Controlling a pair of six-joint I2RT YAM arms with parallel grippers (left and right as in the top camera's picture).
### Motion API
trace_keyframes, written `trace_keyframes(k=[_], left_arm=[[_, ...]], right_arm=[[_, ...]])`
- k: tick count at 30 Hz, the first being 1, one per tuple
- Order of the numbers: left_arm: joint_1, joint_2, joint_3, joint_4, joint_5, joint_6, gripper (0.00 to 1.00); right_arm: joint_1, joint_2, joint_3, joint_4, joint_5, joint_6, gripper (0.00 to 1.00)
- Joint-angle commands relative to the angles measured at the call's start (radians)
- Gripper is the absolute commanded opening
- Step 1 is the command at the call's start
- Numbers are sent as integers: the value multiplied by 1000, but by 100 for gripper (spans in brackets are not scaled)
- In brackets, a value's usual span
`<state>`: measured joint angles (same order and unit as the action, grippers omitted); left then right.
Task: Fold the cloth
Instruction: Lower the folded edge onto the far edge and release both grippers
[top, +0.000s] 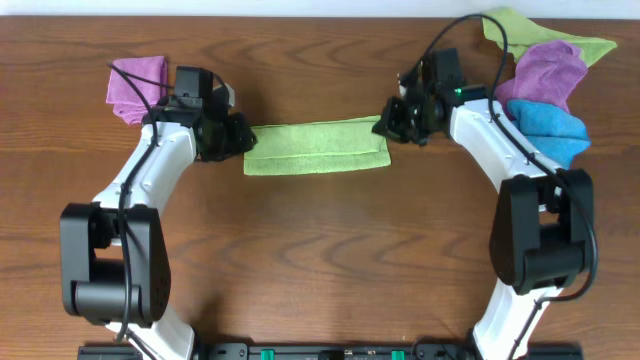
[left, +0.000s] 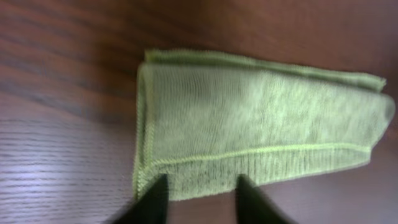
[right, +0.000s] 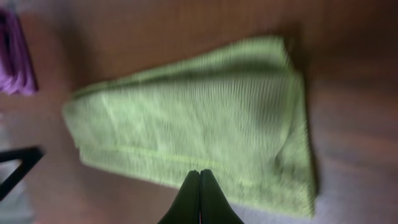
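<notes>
The cloth (top: 316, 147) lies folded into a long strip on the table (top: 320, 240), mid-way between both arms. The left gripper (left: 199, 183) sits at the strip's left end, fingers apart over the hem. The right gripper (right: 199, 177) is at the right end, fingers pressed together above the cloth.

the overhead camera looks straight down on the whole table (top: 320, 260). the wrist cameras look closely down at the 9 and 3 o'clock ends of the cloth (top: 316, 147), which all views share.
</notes>
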<state>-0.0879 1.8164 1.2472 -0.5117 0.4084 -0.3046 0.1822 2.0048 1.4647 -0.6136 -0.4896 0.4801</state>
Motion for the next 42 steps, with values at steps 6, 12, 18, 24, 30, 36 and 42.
trace_keyframes(k=[6, 12, 18, 24, 30, 36, 42], left_arm=[[-66, -5, 18, 38, -263, 43, 29], [-101, -5, 18, 97, -357, 43, 54], [-105, -5, 18, 93, -364, 39, 61], [-105, -5, 18, 93, -363, 39, 70], [-105, -5, 16, 39, -364, 39, 69], [-105, -5, 16, 22, -344, 40, 55], [-120, -5, 16, 45, -190, 93, 29]], right_arm=[[116, -22, 30, -8, 399, -44, 2], [163, 9, 24, -7, 563, -44, 2], [164, 101, 24, -9, 562, -32, 1], [175, 161, 24, -35, 496, -32, 2], [176, 162, 25, -180, 467, -32, 1], [184, 161, 25, -251, 455, -24, 2], [184, 161, 25, -224, 454, -21, 1]])
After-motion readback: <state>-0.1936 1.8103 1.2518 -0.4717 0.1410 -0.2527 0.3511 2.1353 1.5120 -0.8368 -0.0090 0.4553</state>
